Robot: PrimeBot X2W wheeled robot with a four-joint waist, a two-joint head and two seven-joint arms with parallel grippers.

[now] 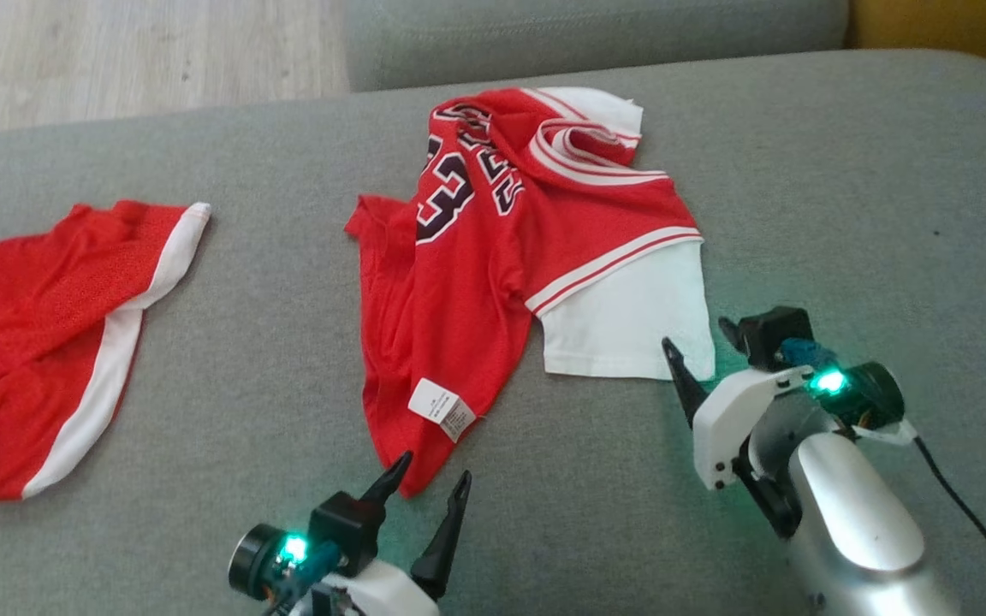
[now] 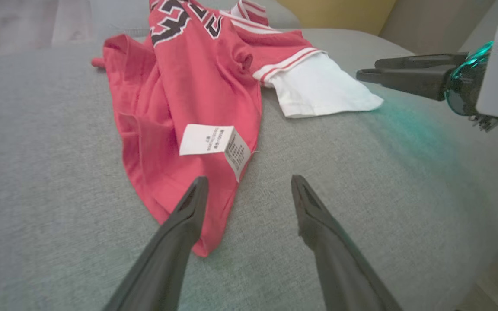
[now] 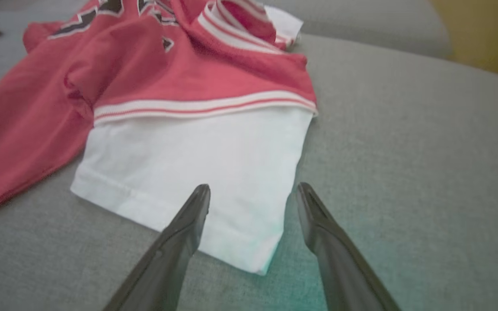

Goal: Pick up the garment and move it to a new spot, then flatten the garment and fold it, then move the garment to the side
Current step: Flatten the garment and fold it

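Left hand [image 1: 433, 469] hovering wide open, gripping nothing, at jersey [image 1: 476, 282] hem; right hand [image 1: 697, 335] gaping empty beside white sleeve [image 1: 630, 316]. Jersey lying crumpled mid-sofa [image 1: 801, 171], seemingly not yet lifted; moving, flattening, folding all remaining.

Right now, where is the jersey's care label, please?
Head view, centre: the care label lies at the near corner of the red jersey, just beyond the left gripper, left of the white sleeve.

Likely a home living room: a grey fabric sofa [image 1: 801, 171] beside a pale wood-plank floor [image 1: 116, 51].
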